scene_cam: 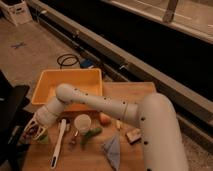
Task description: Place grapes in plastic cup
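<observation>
My gripper [32, 131] is at the table's near left corner, pointing aslant to the left and down, at the end of the white arm that reaches across the table. A dark purple-red bunch of grapes [33, 129] shows between its fingers, and the gripper is opening. The translucent light-green plastic cup [43, 136] stands right under and just right of the gripper, partly hidden by it. The grapes sit at about the cup's rim; I cannot tell whether they touch it.
A yellow bin [50, 84] stands at the back left of the wooden table [130, 92]. Nearby are a white cup [82, 122], an orange fruit [104, 119], a green item [92, 133], a white utensil [59, 142], a blue cloth [113, 150] and a brown block [133, 135].
</observation>
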Motion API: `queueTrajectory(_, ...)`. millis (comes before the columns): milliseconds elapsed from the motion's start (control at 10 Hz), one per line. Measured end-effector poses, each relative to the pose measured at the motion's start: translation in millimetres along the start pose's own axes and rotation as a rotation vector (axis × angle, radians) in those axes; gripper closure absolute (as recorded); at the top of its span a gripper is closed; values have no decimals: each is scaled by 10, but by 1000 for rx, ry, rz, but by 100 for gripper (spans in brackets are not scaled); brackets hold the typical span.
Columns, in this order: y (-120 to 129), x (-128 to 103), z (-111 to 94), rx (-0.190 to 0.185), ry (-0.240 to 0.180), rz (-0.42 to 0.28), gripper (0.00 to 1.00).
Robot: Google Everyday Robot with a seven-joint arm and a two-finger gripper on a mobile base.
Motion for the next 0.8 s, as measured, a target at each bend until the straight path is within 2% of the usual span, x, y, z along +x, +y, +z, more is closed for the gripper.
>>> queueTrajectory(200,66,78,30,-3,-3,33,26)
queueTrajectory(300,104,114,39,-5,-4,50,20)
queueTrajectory(600,169,179,20,-2,7,82,20)
queueTrajectory(800,166,177,-80,7,36,83,20)
